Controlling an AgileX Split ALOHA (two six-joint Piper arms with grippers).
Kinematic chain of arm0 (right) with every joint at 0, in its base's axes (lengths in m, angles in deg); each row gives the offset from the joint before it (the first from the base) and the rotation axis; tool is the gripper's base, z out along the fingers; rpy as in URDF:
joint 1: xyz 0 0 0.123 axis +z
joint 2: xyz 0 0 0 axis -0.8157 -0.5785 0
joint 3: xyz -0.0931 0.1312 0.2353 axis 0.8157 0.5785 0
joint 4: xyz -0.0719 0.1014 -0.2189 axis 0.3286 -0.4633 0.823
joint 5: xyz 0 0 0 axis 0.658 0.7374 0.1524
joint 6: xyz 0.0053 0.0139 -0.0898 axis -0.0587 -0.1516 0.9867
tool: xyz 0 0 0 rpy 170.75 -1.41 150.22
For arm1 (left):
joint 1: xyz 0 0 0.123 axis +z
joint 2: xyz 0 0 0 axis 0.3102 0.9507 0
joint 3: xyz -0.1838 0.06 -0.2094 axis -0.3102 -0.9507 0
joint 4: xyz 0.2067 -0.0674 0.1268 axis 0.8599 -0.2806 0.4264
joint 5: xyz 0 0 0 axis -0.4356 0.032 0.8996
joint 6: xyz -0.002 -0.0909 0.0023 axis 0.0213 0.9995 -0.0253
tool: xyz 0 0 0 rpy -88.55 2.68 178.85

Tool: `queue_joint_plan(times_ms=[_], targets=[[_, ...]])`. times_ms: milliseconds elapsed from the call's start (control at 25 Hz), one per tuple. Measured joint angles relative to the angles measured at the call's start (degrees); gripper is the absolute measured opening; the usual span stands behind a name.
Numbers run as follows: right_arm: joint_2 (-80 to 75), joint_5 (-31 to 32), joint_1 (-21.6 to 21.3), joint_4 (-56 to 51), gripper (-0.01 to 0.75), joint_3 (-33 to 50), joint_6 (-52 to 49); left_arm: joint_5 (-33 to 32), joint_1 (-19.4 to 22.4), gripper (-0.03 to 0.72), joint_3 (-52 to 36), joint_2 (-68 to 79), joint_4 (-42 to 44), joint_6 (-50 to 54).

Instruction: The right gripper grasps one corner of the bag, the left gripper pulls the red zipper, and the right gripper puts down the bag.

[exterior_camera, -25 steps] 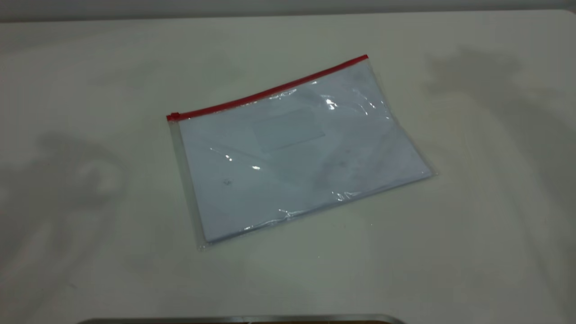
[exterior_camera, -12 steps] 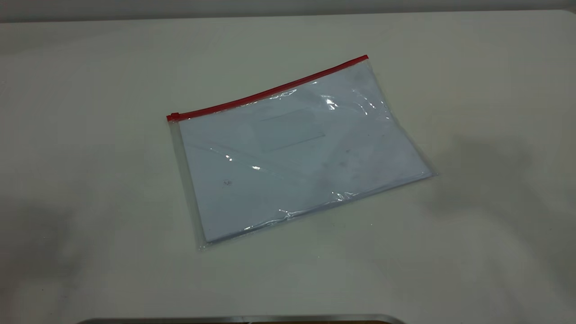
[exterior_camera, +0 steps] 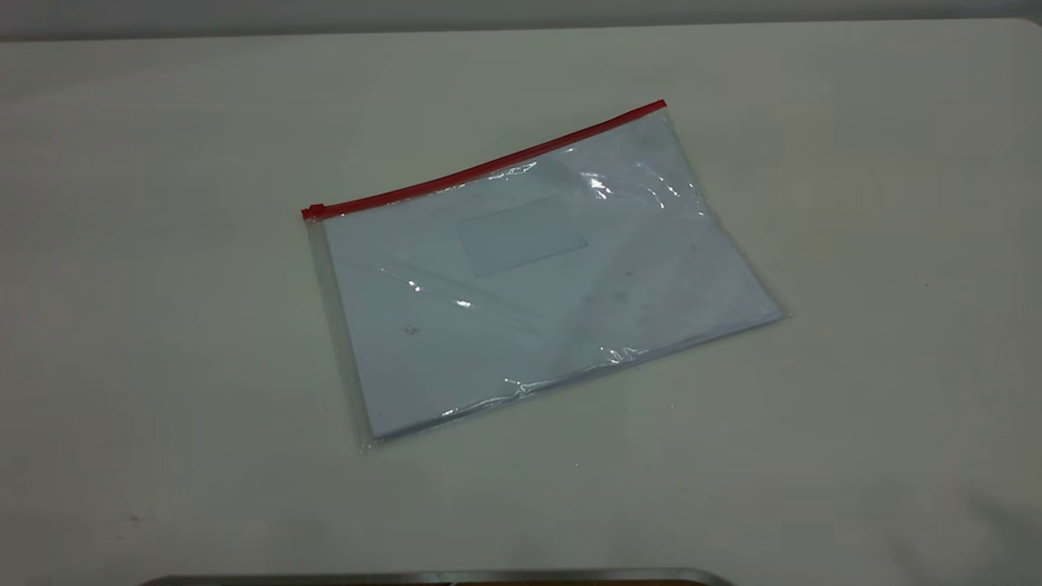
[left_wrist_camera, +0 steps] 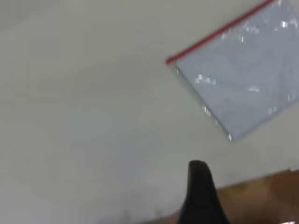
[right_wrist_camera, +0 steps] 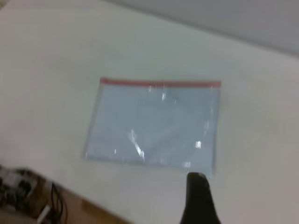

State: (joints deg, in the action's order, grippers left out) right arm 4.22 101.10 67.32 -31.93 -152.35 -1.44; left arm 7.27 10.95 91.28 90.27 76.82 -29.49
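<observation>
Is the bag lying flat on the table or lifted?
Flat: the bag lies spread on the table, every corner down, with no gripper touching it.

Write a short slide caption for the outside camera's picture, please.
Clear bag lying flat on the white table, red zipper along its far edge.

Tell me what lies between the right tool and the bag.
Nothing: only open air separates the right tool from the bag.

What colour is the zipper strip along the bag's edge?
Bright red: the red zipper edges the bag, clearest in the exterior view.
</observation>
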Motion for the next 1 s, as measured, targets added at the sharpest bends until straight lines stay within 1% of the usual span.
queue_joint_plan(times_ms=[80,240,400,560,800,1000], targets=[[4.41,0.00,0.00,0.05,0.574,6.04,0.00,0.00,0.00,0.590,-4.47,-3.86,0.21,0.00],[13.11,0.00,0.00,0.78,0.574,15.63,0.89,0.00,0.00,0.590,-10.86,-9.58,2.42,0.00],[20.98,0.00,0.00,2.50,0.573,24.54,2.88,0.00,0.00,0.590,-14.53,-13.16,4.72,0.41],[27.58,-0.66,0.00,3.44,0.573,32.62,3.69,0.00,0.00,0.590,-16.96,-15.08,4.85,0.65],[34.98,-4.25,0.00,6.93,0.573,39.93,3.86,0.00,0.00,0.590,-20.82,-16.25,4.49,0.71],[39.80,-5.57,0.00,9.59,0.573,42.83,3.09,0.28,0.00,0.590,-24.02,-16.25,2.80,0.23]])
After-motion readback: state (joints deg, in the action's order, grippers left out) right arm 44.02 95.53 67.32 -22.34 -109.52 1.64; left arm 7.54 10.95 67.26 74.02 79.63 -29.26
